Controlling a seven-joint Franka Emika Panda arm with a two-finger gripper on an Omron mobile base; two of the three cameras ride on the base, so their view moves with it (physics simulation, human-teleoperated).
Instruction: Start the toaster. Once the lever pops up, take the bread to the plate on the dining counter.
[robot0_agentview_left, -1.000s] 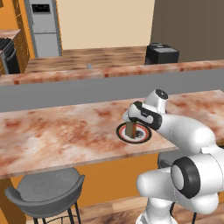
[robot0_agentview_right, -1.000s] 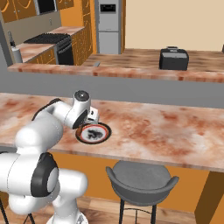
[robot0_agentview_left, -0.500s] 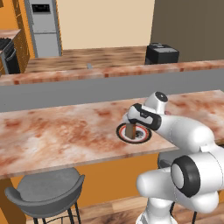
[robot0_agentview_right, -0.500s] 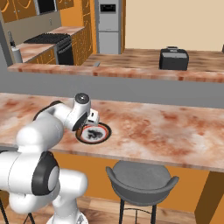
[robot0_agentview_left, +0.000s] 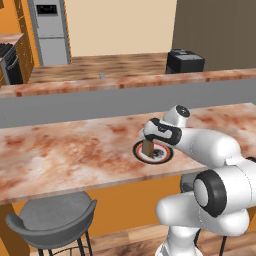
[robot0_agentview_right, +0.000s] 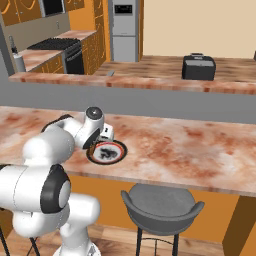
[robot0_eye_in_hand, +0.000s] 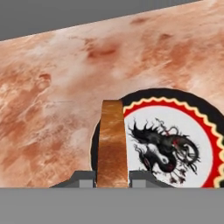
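My gripper (robot0_eye_in_hand: 112, 179) is shut on the bread (robot0_eye_in_hand: 112, 144), a thin brown slice held on edge between the fingertips (robot0_eye_in_hand: 83, 177). The slice hangs at the left edge of the plate (robot0_eye_in_hand: 175, 94), a round dish with a dark rim, a red ring and a dragon picture, which lies on the dining counter (robot0_eye_in_hand: 65, 65). From the left base the gripper (robot0_agentview_left: 149, 141) holds the bread (robot0_agentview_left: 147, 147) upright on or just over the plate (robot0_agentview_left: 167, 156). From the right base the gripper (robot0_agentview_right: 105, 137) stands over the plate (robot0_agentview_right: 95, 157). The dark toaster (robot0_agentview_left: 185, 61) sits on the back counter.
A grey stool (robot0_agentview_left: 50, 217) stands under the dining counter's (robot0_agentview_left: 65, 150) near edge. A raised grey ledge (robot0_agentview_left: 75, 102) divides it from the back counter. A fridge (robot0_agentview_left: 49, 30) and a stove (robot0_agentview_right: 57, 47) stand far behind. The toaster (robot0_agentview_right: 199, 66) is far right.
The hand has dipped very slightly towards the plate, with the bread still in its grip. Nothing else has moved.
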